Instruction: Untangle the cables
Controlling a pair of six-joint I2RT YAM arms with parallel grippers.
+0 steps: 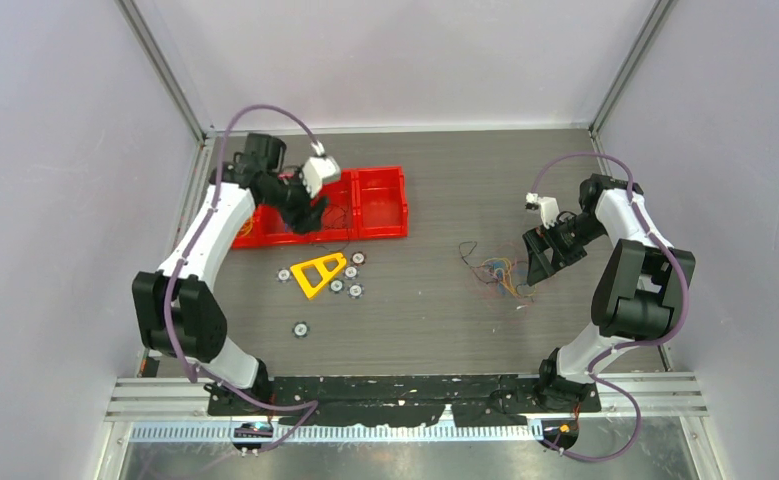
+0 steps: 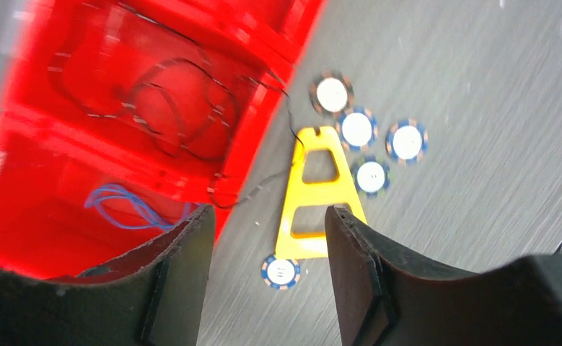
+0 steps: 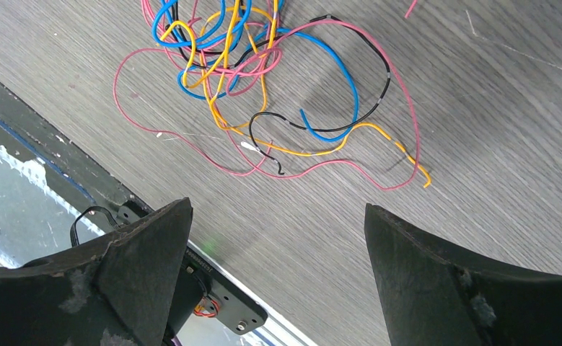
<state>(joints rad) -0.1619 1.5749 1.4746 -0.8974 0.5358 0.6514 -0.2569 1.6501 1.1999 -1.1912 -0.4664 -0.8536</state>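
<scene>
A multicoloured tangle of cables (image 1: 497, 271) lies on the table at the right; in the right wrist view the tangle (image 3: 263, 79) shows blue, orange-yellow, pink-red and black wires. My right gripper (image 1: 539, 262) (image 3: 278, 216) is open and empty, just right of and above the tangle. A dark cable (image 2: 169, 108) lies in one compartment of the red bin (image 2: 40, 231) and trails over its wall onto the table. A blue cable (image 2: 123, 205) lies in the neighbouring compartment. My left gripper (image 1: 305, 215) (image 2: 267, 216) is open and empty above the bin's (image 1: 380, 232) front edge.
A yellow triangular frame (image 1: 319, 273) (image 2: 314, 194) lies on the table in front of the bin, with several blue-and-white chips (image 1: 350, 272) (image 2: 357, 128) around it and one chip (image 1: 300, 328) apart nearer the front. A black rail (image 1: 405, 395) runs along the near edge.
</scene>
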